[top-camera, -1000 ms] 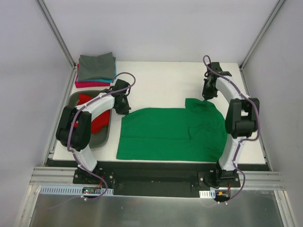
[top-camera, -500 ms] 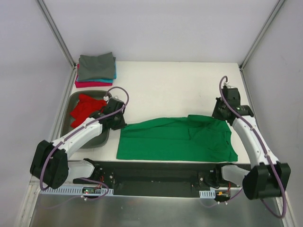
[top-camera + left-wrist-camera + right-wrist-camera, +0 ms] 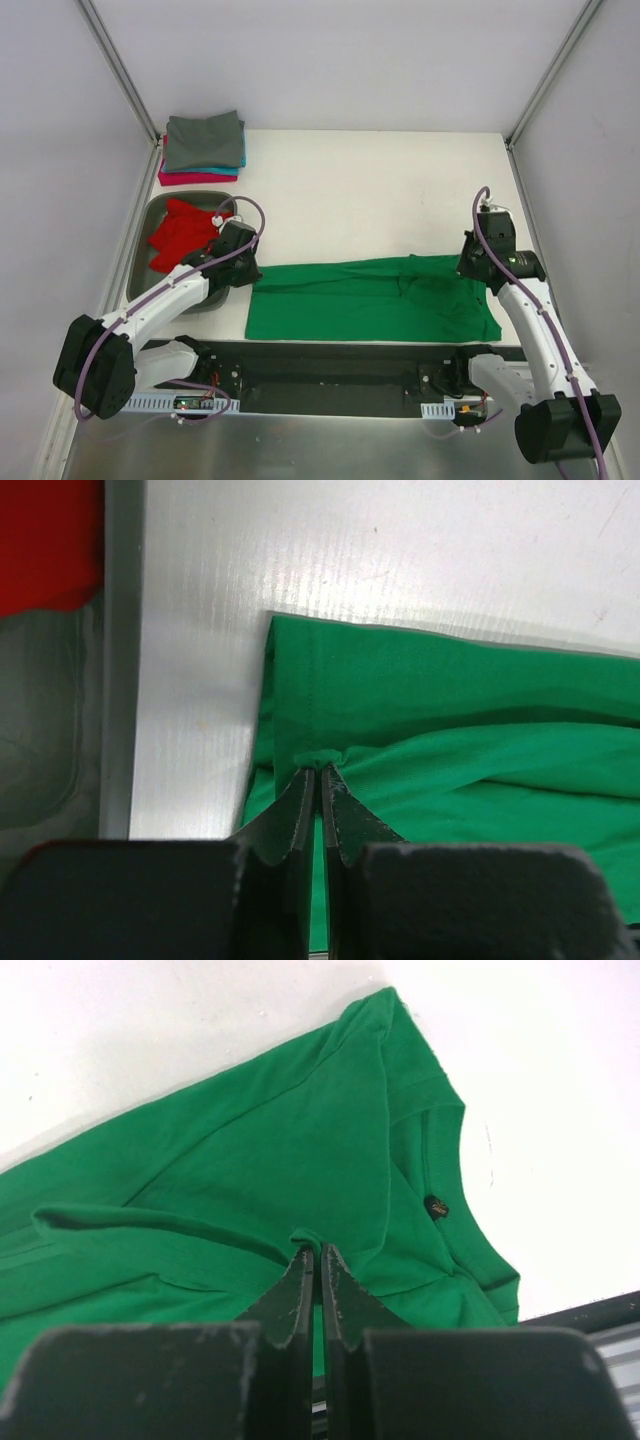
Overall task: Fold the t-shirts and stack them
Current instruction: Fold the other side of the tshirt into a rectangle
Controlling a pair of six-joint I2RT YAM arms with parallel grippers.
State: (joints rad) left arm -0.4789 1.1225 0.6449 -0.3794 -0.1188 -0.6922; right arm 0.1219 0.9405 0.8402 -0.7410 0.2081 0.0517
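White worktop (image 3: pixel 380 190) inside pale walls, with the green t-shirt (image 3: pixel 370 300) now a long low band along the 6 o'clock edge. A second ago its far edge lay near the middle of the surface, rising higher at 3 o'clock. Since then I have dragged that edge toward me with both arms, so the shirt looks doubled lengthwise. That reads to me as the first fold nearly laid. The left gripper (image 3: pixel 321 772) is pinched tight on a pucker of green cloth at the 9 o'clock end, and the right gripper (image 3: pixel 313 1252) is nipped on a fold beside the collar. The red t-shirt (image 3: pixel 180 235) waits in the tray (image 3: pixel 140 275), and the folded stack (image 3: pixel 203 145) sits at 11 o'clock.
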